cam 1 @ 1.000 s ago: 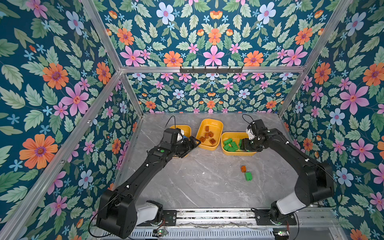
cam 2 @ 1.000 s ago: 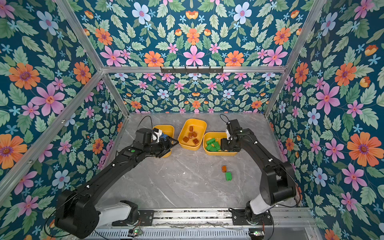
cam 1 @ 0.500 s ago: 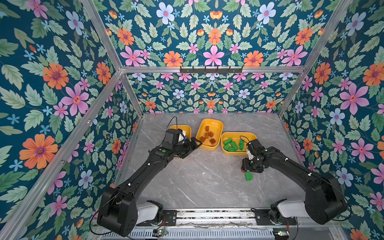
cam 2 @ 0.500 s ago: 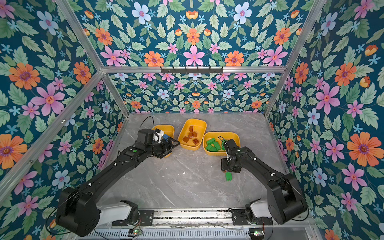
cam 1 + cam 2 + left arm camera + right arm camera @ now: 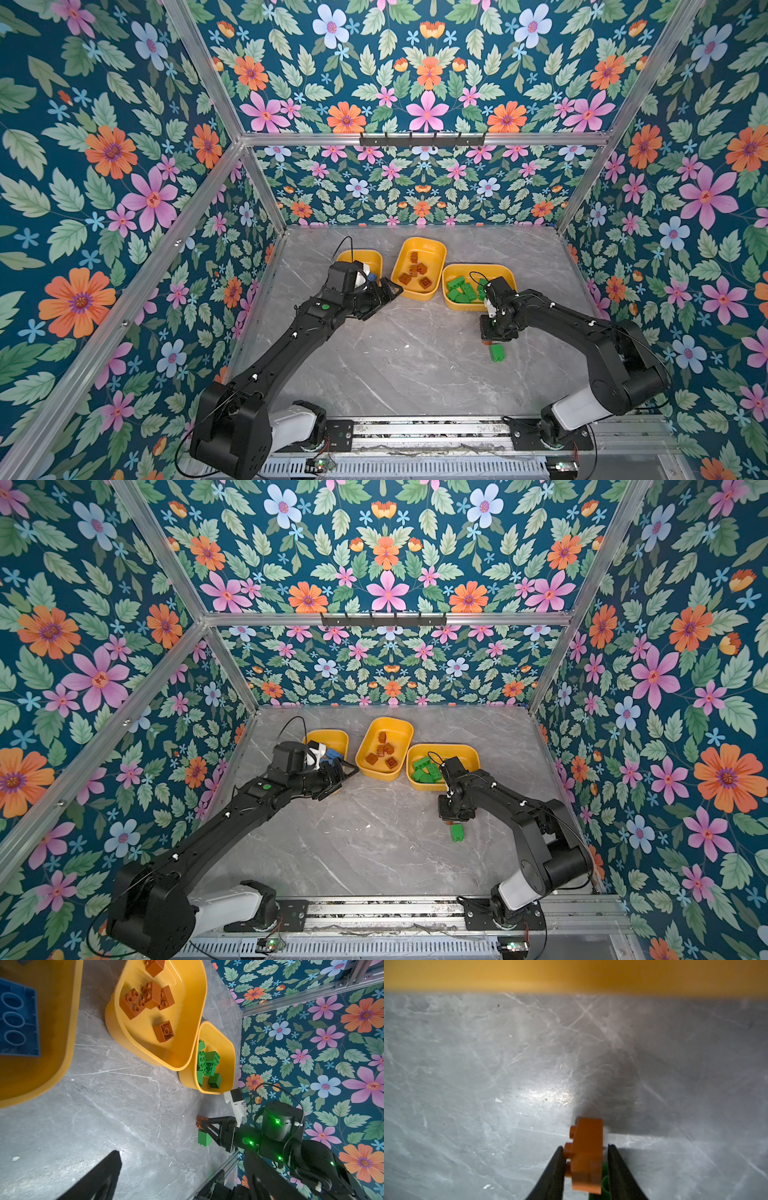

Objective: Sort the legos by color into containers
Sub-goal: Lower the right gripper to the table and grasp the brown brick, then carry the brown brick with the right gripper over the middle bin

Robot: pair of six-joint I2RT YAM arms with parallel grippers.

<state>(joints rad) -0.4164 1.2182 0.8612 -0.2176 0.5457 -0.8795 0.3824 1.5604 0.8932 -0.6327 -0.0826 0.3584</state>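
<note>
We have the right gripper (image 5: 586,1147) down at the table (image 5: 395,374), its jaws pinched on 1 orange brick (image 5: 589,1132): 1 finger bears on the studded face, the other on the opposite face. The brick stands on edge and pokes out past the fingertips, so we judge the hold shallow. Whether it has left the table we cannot tell. 1 green brick (image 5: 204,1137) lies just beside the jaws, on the side toward that arm's base, and the right wrist view shows a sliver of green low between the fingers.

To do this step well, we should lift straight up before travelling, so the green brick is neither dragged along nor knocked away. The studs make an uneven bearing face, so we would keep the squeeze firm and move without jerks. The tub of green bricks (image 5: 461,306) sits straight ahead of the gripper. The tub of orange bricks (image 5: 417,296) is ahead and to its left, so we must carry high enough to clear the rims and release low inside.

The left gripper (image 5: 384,304) hangs wide open and empty between the tub of blue bricks (image 5: 370,259) and the orange one, near our drop path, so we should steer clear of it.
</note>
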